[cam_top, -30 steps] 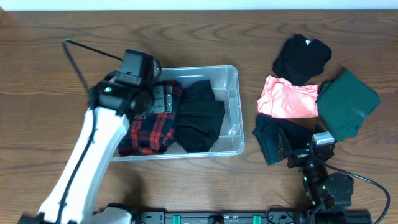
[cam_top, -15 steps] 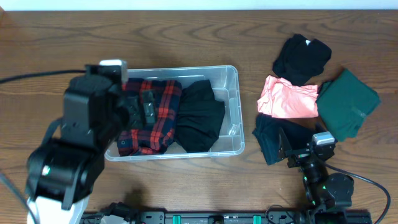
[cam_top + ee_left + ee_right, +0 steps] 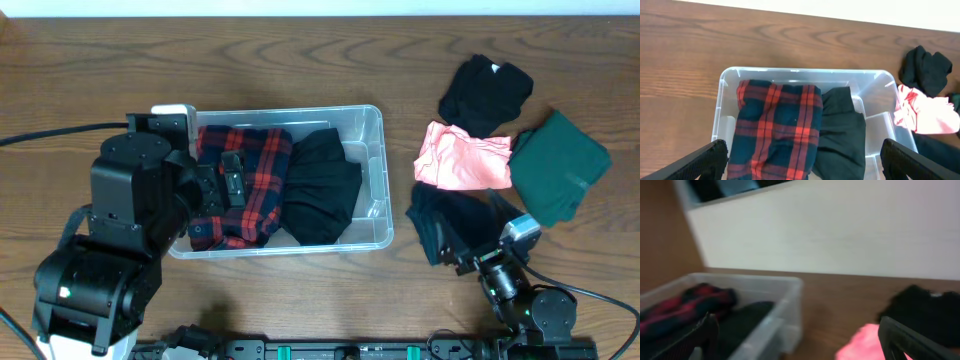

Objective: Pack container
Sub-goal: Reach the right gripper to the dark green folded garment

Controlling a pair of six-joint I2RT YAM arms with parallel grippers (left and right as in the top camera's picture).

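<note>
The clear container (image 3: 372, 135) stands left of centre and holds a red plaid garment (image 3: 252, 170) on the left and a black garment (image 3: 322, 190) on the right. My left gripper (image 3: 220, 182) hangs open and empty above the plaid garment. In the left wrist view its fingers (image 3: 800, 162) frame the container (image 3: 790, 71), the plaid garment (image 3: 777, 125) and the black garment (image 3: 842, 132). My right gripper (image 3: 468, 238) is open and empty, well above a dark navy garment (image 3: 432, 222). The blurred right wrist view (image 3: 807, 340) looks toward the container (image 3: 785, 305).
Right of the container lie a black garment (image 3: 486, 90), a pink garment (image 3: 462, 158) and a dark green garment (image 3: 558, 165). The pink garment (image 3: 865, 342) and the black one (image 3: 925, 305) show in the right wrist view. A white wall borders the table's far edge.
My left gripper has risen out of the container and drawn back toward its left side, leaving the plaid garment inside. My right gripper has shifted and tilted slightly.
</note>
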